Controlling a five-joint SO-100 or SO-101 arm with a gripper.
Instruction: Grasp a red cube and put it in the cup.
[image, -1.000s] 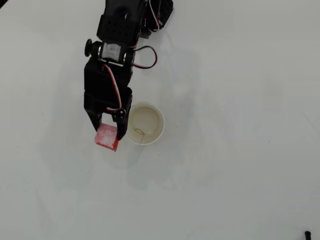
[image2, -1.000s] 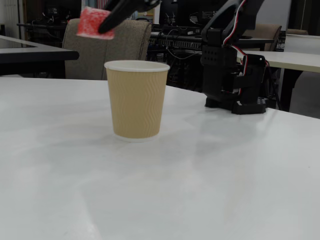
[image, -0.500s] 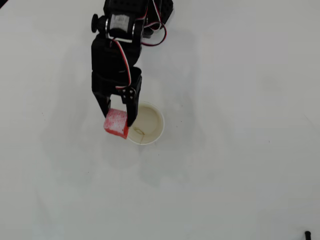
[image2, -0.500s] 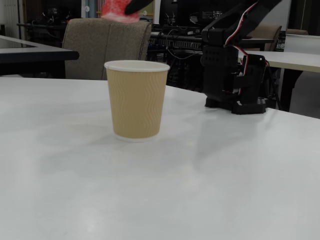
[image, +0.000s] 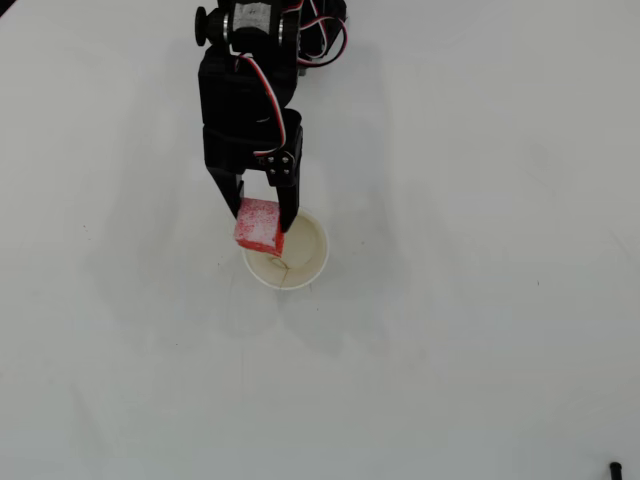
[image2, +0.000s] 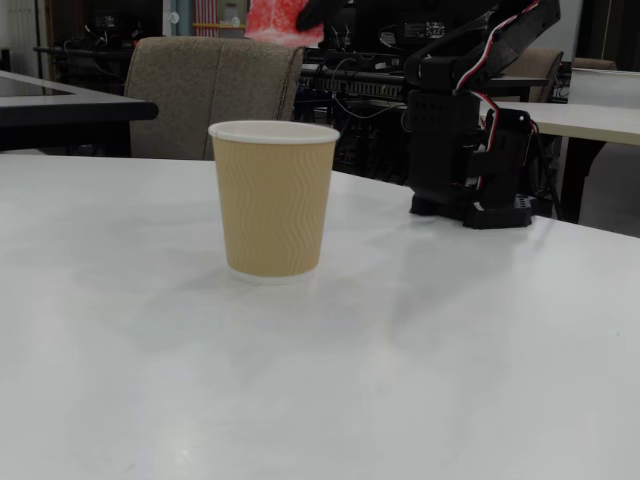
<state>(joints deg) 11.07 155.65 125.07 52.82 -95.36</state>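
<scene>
White tabletop (image: 480, 300) carries the scene: the gripper (image: 261, 216) clamps the red cube (image: 260, 225) high over the paper cup's (image: 300, 262) left rim in the overhead view; a chair (image2: 200, 95) stands behind.

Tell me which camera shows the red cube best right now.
The overhead view. There the small red cube with whitish scuffed faces shows whole, pinched in the black tool over the rim of the tan paper cup. In the fixed view the cube is cut off by the top edge.
</scene>
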